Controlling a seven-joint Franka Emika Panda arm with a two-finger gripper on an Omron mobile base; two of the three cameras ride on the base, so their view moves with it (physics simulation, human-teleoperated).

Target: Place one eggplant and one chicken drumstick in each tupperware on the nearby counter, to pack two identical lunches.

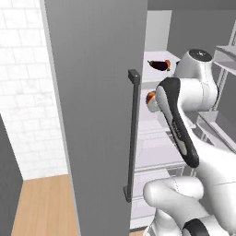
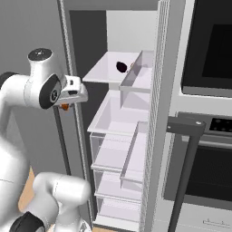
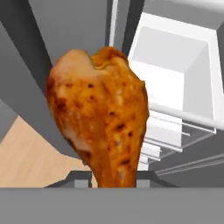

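My gripper [image 2: 68, 105] pinches a chicken drumstick [image 3: 100, 127] by its narrow end, apparently just outside the open fridge [image 2: 131, 118].

A golden-orange roasted chicken drumstick [image 3: 101, 120] with dark brown char speckles is showing just ahead of the gripper's dark fingertips. Beyond it, a glossy dark purple eggplant [image 1: 159, 65] is lying on a pale white fridge shelf [image 2: 106, 68], beside a flat grey fridge door [image 1: 92, 106] with a dark grey handle [image 1: 132, 133].

White tiled wall [image 1: 27, 92], wooden floor [image 1: 44, 205], open fridge [image 2: 122, 136], oven [image 2: 206, 136]
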